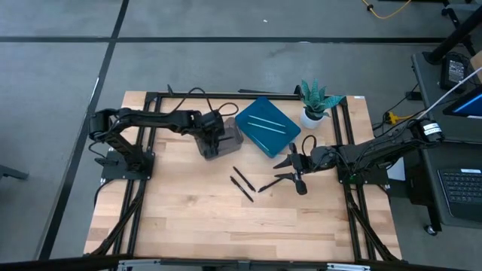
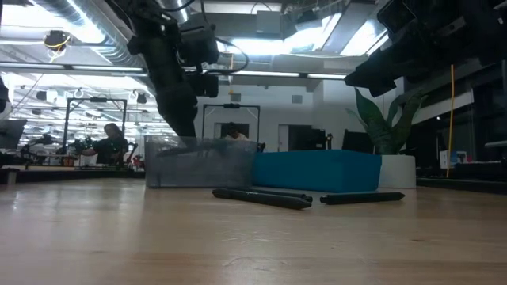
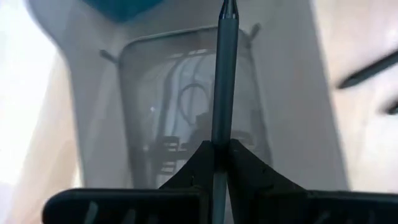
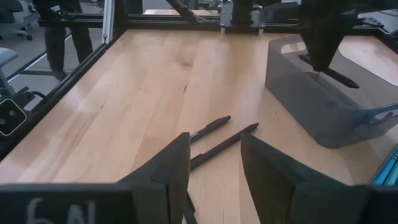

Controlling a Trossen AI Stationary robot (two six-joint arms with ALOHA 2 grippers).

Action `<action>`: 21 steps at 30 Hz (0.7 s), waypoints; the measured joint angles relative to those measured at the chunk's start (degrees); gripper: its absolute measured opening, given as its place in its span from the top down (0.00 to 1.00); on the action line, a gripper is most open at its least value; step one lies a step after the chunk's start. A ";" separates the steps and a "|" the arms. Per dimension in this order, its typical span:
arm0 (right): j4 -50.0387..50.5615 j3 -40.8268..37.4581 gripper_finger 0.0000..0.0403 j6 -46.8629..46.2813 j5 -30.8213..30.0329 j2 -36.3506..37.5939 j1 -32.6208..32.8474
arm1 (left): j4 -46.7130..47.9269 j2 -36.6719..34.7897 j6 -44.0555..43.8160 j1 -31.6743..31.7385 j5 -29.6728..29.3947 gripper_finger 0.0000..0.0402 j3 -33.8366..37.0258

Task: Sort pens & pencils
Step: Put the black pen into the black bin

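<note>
Holding a black stick (image 3: 222, 93) pinched in my left gripper (image 1: 213, 134), I have it nearly level over the grey bin (image 1: 223, 140), not yet released. Beside that, two light blue sticks (image 1: 265, 123) already lie on the blue tray (image 1: 248, 134), so that colour looks sorted. Three more black sticks (image 1: 242, 184) wait on the table (image 1: 188, 218), and my right gripper (image 1: 290, 170) hangs over them, jaws spread and empty.

The only legible marking is a pale handwritten "6" followed by strokes that look like "N", partly cut off, on the dark body of the right tool (image 4: 214, 171) in its own wrist view. Nothing else carries readable text.
</note>
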State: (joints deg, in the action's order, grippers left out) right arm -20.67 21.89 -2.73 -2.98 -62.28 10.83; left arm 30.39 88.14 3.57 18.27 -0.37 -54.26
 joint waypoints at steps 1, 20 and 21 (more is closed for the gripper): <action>0.00 0.00 0.64 0.00 0.00 0.00 0.00 | -0.01 0.00 0.04 0.09 0.87 0.96 0.00; 0.00 0.00 0.64 -0.02 0.00 0.00 0.01 | -0.38 0.00 0.97 0.08 1.75 0.76 0.00; -0.02 0.00 0.64 -0.02 0.00 0.00 0.00 | -0.60 -0.02 0.34 0.01 2.51 0.76 0.00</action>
State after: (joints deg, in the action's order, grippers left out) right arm -20.69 21.89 -2.74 -2.98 -62.28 10.83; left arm 29.79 88.11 3.91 18.28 2.14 -54.26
